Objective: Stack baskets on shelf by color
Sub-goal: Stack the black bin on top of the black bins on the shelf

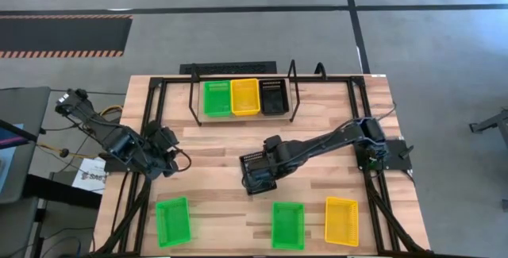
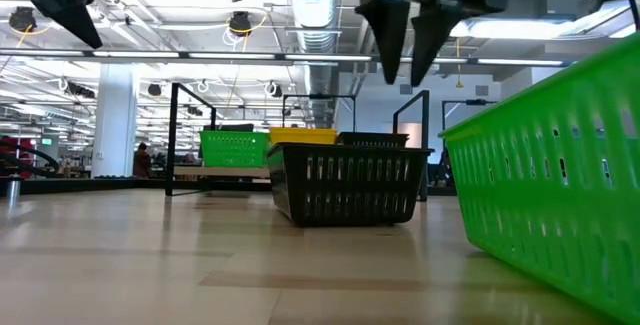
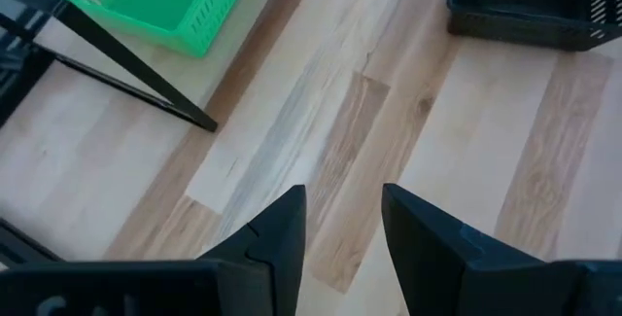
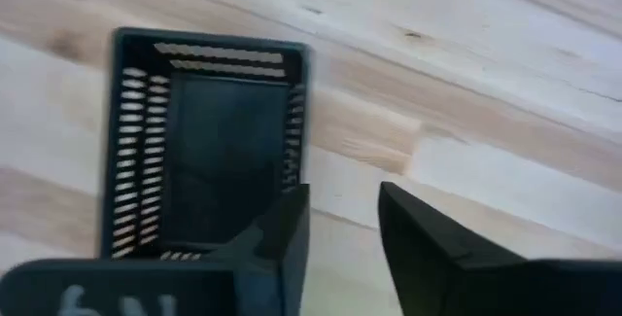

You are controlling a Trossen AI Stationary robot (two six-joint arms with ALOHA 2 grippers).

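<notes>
Standing upright mid-table, the black plastic mesh basket (image 1: 255, 171) is aligned lengthwise front-to-back; the right gripper (image 2: 411, 53) is held parted, empty, above it.

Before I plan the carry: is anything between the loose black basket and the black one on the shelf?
Nothing visible. Bare table lies between the black basket mid-table and the shelf's black basket; the right gripper hangs open above the loose one.

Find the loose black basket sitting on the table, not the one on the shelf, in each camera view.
High view: black basket at table centre, partly under the right gripper.
Low view: centre, below that gripper's fingers.
Left wrist view: only its edge, at a corner of the picture.
Right wrist view: fills the picture's left half.
Shared landmark: the pale wooden tabletop.
</notes>
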